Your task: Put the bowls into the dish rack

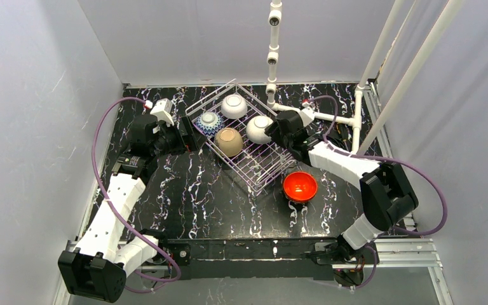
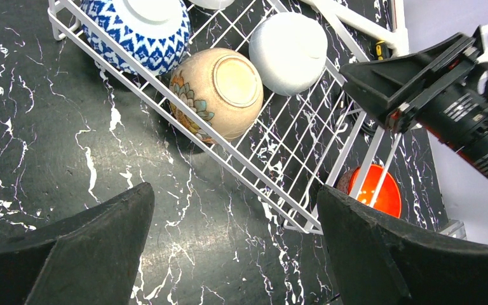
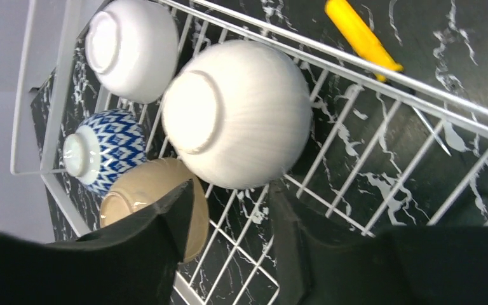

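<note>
The wire dish rack (image 1: pixel 268 169) stands at the table's middle back. In it, bottom-up, are a white bowl (image 1: pixel 234 106), the blue-patterned bowl (image 1: pixel 208 123), the tan bowl (image 1: pixel 228 142) and a second white bowl (image 1: pixel 258 129). The red-orange bowl (image 1: pixel 300 186) sits upright on the table by the rack's near right corner. The pink-speckled bowl is out of view. My left gripper (image 1: pixel 192 136) is wide open and empty (image 2: pixel 234 190) over the table beside the rack (image 2: pixel 229 159). My right gripper (image 1: pixel 272 131) is open (image 3: pixel 232 189) just to the right of the second white bowl (image 3: pixel 238 114), inside the rack (image 3: pixel 330 58).
A white pipe frame (image 1: pixel 272 57) rises behind the rack and on the right. A yellow-handled tool (image 3: pixel 362 35) lies on the table beyond the rack. Grey walls close in the left, back and right. My right arm (image 2: pixel 432 89) reaches over the rack's right side.
</note>
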Controlling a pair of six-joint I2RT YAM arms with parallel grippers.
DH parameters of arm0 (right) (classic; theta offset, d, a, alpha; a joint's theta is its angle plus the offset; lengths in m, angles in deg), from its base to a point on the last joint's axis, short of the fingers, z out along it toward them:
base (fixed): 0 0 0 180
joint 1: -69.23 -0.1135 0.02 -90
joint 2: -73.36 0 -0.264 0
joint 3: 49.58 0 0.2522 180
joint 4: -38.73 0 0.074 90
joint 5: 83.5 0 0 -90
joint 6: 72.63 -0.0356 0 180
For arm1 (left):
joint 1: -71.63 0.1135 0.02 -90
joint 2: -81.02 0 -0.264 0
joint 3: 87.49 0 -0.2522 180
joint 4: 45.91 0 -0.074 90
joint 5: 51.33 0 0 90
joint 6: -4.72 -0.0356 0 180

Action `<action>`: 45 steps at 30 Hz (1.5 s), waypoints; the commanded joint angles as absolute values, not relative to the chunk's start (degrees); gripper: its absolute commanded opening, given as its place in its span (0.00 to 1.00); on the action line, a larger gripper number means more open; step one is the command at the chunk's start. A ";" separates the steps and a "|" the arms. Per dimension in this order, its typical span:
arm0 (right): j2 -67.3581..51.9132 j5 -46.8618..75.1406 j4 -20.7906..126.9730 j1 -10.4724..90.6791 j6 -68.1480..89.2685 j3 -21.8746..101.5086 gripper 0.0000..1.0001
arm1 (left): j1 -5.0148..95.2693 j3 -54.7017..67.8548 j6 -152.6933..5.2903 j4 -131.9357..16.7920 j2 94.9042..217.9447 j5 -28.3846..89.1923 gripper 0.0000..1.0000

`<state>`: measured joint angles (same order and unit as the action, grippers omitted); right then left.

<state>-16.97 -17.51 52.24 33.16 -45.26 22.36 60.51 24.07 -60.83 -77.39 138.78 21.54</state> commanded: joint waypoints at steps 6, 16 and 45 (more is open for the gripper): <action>-22.08 -12.86 62.96 33.70 -20.30 36.39 0.39 | 60.29 23.46 -61.42 -78.17 137.80 22.08 0.98; -29.40 -10.77 63.52 33.91 -18.62 41.35 0.29 | 60.29 23.46 -61.36 -78.14 138.06 21.96 0.98; -12.91 -2.66 74.79 34.32 -10.06 42.33 0.58 | 60.29 23.55 -61.02 -78.15 139.04 20.70 0.98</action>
<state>-22.60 0.13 67.02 34.07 -13.69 45.63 60.51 24.07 -60.77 -77.92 139.06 21.65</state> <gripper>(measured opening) 0.548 0.981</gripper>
